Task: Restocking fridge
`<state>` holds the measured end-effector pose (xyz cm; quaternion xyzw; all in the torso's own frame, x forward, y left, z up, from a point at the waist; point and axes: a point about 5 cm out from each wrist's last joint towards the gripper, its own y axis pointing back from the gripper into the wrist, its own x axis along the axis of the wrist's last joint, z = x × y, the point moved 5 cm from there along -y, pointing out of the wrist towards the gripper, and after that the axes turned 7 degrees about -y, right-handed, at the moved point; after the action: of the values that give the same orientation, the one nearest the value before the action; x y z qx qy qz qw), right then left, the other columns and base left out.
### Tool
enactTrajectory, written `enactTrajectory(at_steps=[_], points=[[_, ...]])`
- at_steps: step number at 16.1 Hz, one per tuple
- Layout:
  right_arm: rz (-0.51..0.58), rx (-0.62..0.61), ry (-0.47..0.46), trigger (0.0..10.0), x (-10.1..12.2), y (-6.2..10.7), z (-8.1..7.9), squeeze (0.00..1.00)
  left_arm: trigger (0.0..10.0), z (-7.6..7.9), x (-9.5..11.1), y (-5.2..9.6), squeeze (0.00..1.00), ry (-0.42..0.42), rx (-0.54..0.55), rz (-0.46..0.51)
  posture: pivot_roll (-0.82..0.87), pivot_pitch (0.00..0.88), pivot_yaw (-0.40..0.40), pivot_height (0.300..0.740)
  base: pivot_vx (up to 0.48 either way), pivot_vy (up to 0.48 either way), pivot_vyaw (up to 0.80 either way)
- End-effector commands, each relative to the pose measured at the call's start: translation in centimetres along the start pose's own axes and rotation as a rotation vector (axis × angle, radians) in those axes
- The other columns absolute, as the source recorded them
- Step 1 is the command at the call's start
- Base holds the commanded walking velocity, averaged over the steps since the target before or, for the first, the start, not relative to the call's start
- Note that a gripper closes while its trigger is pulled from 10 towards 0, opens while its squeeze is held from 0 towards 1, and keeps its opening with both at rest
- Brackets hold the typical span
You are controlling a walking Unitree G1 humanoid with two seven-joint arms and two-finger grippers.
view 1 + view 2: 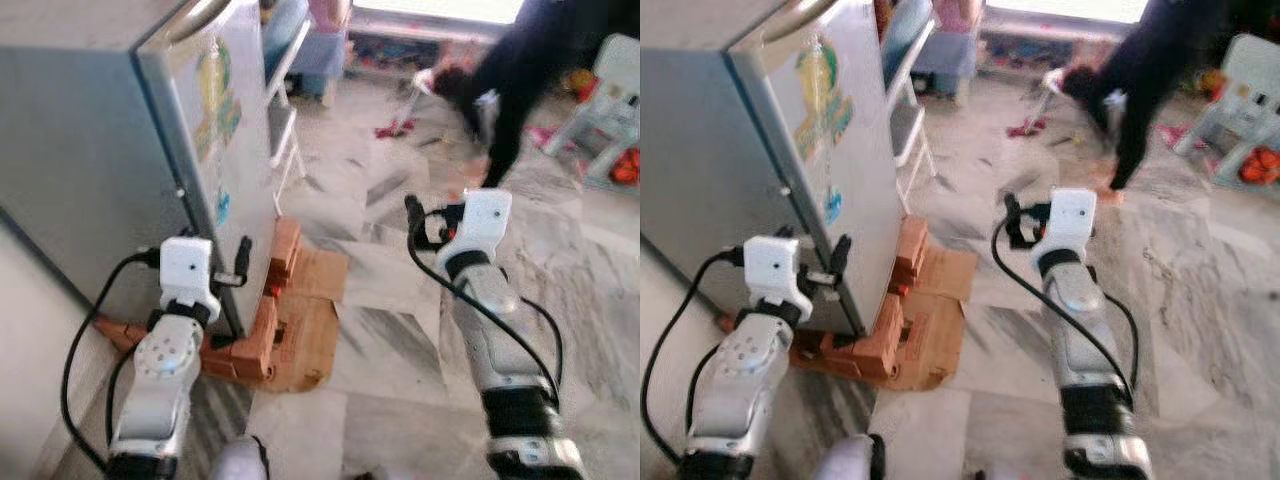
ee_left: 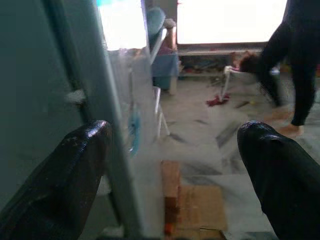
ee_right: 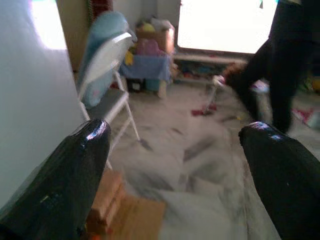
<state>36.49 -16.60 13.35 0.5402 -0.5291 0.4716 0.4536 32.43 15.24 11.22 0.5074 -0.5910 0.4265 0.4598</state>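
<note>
Fridge [image 1: 120, 130] fills the upper left, raised on bricks [image 1: 265, 320] and cardboard [image 1: 315, 310]. Left gripper [image 2: 170, 165] straddles its front corner edge, fingers apart. Right gripper [image 3: 175, 170], fingers apart, hangs over open marble floor [image 1: 390, 330]. Person [image 1: 520, 70] bends at upper right.

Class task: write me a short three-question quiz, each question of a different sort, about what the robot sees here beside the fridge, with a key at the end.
1. True or false: the fridge stands straight on the bare floor.
2. Multiple choice: the left gripper is A) shut on a bottle, B) open, with the fridge's corner edge between its fingers, C) resting on the cardboard.
3. Fill in: a white folding ___ stands just past the fridge.

Key
1. False: it sits on bricks laid over cardboard.
2. B. The right gripper is open too, over the floor.
3. Chair. A person bends down farther back.
</note>
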Motion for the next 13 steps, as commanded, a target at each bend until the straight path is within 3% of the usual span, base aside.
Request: enactTrajectory(at_steps=[1,5,13], points=[[-0.014,-0.011,0.016,10.0,-0.2,0.8,0.8,0.00,10.0,0.0,0.8,-0.9,0.00,-0.007,-0.004,0.028,0.14,0.087,-0.050,0.740,0.000,0.000,-0.80],[-0.014,-0.015,0.022,10.0,-0.4,1.6,0.8,0.00,10.0,0.1,1.9,-1.7,0.00,-0.013,-0.015,0.078,0.13,0.095,-0.039,0.740,0.068,0.000,-0.20],[-0.005,0.007,0.024,10.0,-0.1,1.3,0.0,0.00,10.0,1.2,2.1,-0.9,0.00,0.004,-0.033,0.094,0.14,0.109,-0.043,0.740,0.379,-0.291,0.00]])
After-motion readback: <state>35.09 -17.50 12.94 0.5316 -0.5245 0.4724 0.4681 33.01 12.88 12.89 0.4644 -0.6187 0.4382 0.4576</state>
